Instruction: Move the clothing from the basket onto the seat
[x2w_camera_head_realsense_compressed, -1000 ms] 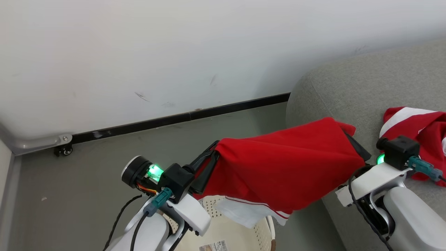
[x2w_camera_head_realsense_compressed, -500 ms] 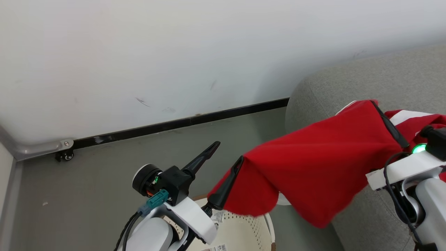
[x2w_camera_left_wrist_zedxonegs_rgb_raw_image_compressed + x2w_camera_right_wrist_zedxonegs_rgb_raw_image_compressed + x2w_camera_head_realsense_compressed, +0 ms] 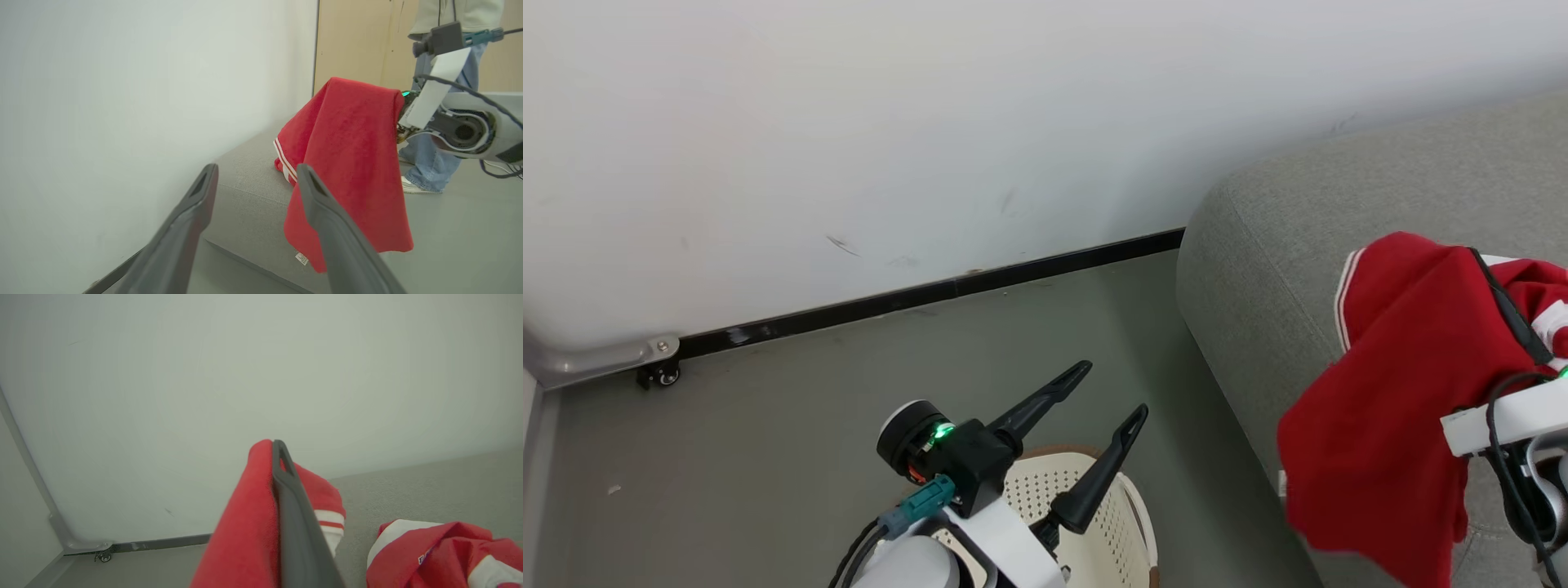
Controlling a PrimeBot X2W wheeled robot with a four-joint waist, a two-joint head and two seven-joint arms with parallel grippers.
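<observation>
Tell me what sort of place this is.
Likely an indoor room staged like a living space: a grey upholstered seat with red clothing on it, a plain white wall, a bare grey floor, and a perforated laundry basket.

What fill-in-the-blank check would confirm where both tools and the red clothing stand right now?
1. The left tool stands ___ and empty by the basket.
2. The right tool is ___ on a red garment.
3. A second red garment lies ___ the grey seat.
Missing words: open; shut; on.
</observation>
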